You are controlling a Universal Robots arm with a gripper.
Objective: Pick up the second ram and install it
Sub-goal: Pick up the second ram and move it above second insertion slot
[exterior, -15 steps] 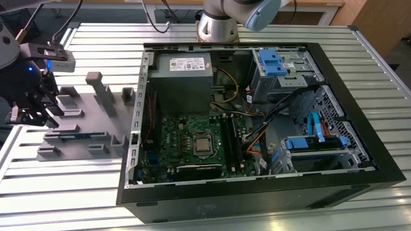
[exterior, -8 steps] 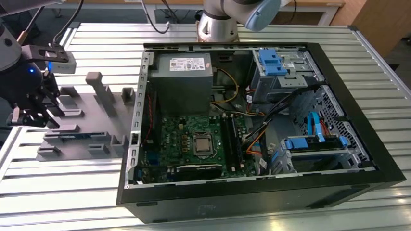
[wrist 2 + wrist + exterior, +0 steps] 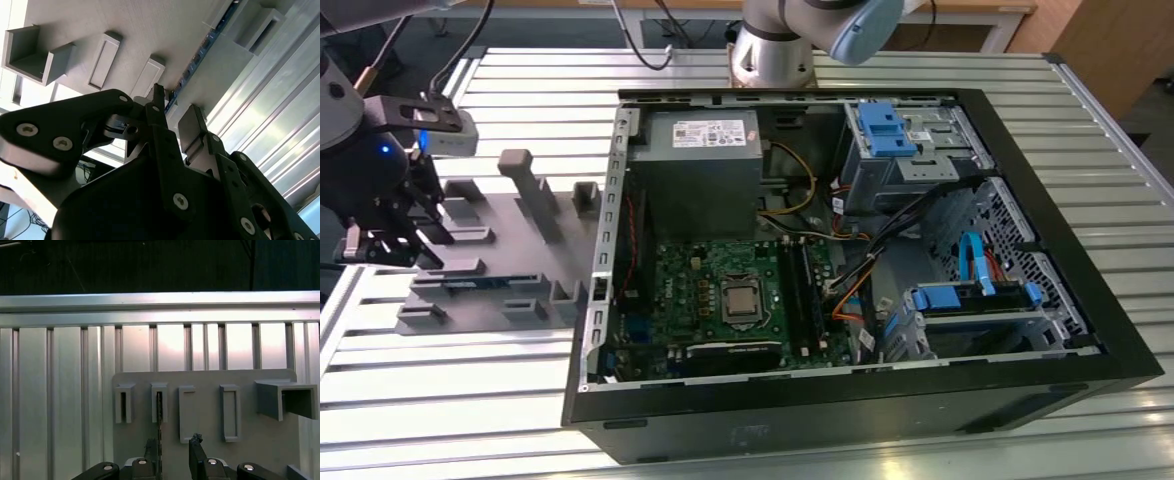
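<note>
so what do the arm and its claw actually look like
The arm is a silver-grey tube with a pale blue joint cap. The claw is matte black, with hinged link fingers and silver screw heads. Its black wrist carries a blue light.

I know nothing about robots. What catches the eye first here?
The open computer case in the middle of the exterior view, its green motherboard bare. At that view's left, the gripper hangs open over a grey tray. The second wrist view shows the blue ram lying on it.
</note>
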